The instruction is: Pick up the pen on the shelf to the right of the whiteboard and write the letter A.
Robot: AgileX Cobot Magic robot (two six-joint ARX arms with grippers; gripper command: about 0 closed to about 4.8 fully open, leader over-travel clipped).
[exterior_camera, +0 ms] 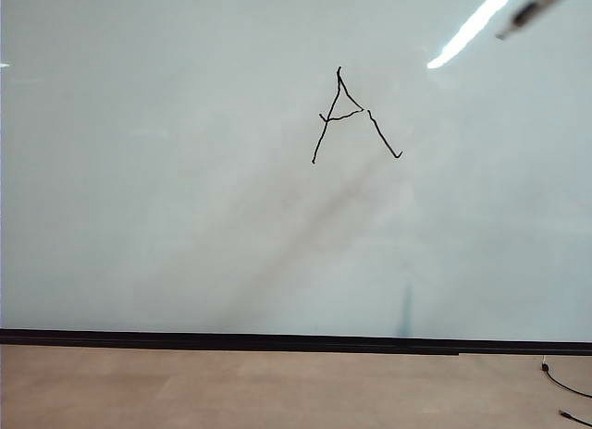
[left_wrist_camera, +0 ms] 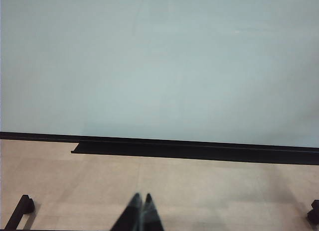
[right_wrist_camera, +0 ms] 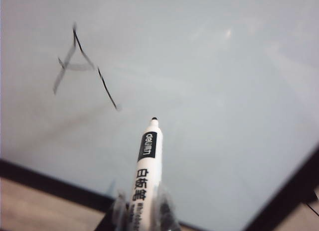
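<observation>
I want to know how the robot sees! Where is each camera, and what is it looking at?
Exterior view: off the arms, facing the whiteboard square on; the letter A shows, and the pen pokes into a top corner.
Left wrist view: low on the left arm, facing the board's bottom; the shut left gripper shows.
Right wrist view: on the right arm, looking up along the pen held in the right gripper.
The exterior and right wrist views share the A.
</observation>
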